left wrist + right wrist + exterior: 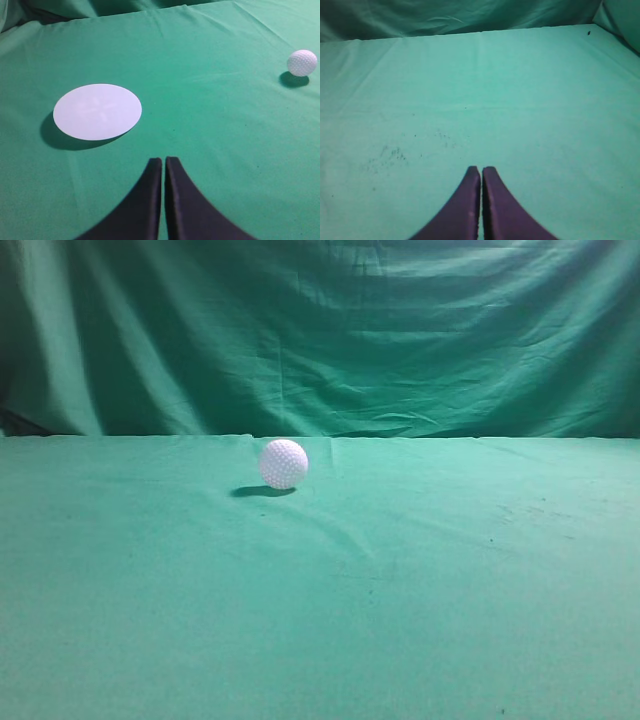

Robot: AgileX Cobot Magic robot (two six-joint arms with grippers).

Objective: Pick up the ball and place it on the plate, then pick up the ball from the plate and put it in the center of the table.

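Observation:
The white dimpled ball rests on the green table, a little left of the middle and toward the back. It also shows in the left wrist view at the far right. A flat white round plate lies on the cloth in the left wrist view, ahead and left of my left gripper. The plate is out of the exterior view. My left gripper is shut and empty, well short of the ball. My right gripper is shut and empty over bare cloth. Neither arm shows in the exterior view.
A draped green backdrop curtain hangs behind the table's far edge. Faint dark specks mark the cloth ahead and left of the right gripper. The table's right edge shows in the right wrist view.

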